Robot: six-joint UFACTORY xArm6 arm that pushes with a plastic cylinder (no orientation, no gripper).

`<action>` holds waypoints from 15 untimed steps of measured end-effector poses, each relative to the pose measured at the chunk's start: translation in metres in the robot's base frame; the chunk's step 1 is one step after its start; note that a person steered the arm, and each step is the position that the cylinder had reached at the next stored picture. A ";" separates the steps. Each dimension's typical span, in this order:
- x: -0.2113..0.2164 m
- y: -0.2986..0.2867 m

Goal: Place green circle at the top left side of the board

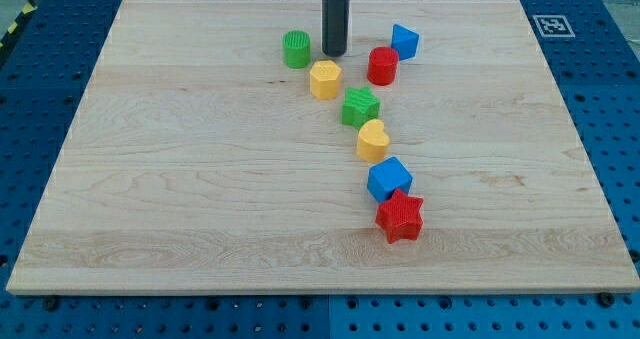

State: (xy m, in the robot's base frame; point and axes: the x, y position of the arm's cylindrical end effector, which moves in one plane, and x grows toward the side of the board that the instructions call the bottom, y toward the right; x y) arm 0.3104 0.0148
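Observation:
The green circle [296, 49] is a short green cylinder on the wooden board [180, 179], near the view's top, a little left of the middle. My tip [335, 54] is the lower end of a dark rod that comes down from the view's top. It stands just right of the green circle with a small gap, and just above the yellow hexagon [325, 80].
A red cylinder [382, 66] and a blue block [404, 41] lie right of the tip. Below run a green star [360, 107], a yellow heart [372, 139], a blue cube [389, 178] and a red star [401, 216].

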 end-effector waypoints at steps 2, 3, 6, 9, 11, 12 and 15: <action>0.013 -0.019; 0.008 -0.034; -0.023 -0.134; -0.035 -0.146; -0.045 -0.132; -0.058 -0.132; -0.069 -0.160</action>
State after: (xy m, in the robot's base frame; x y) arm 0.2412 -0.1456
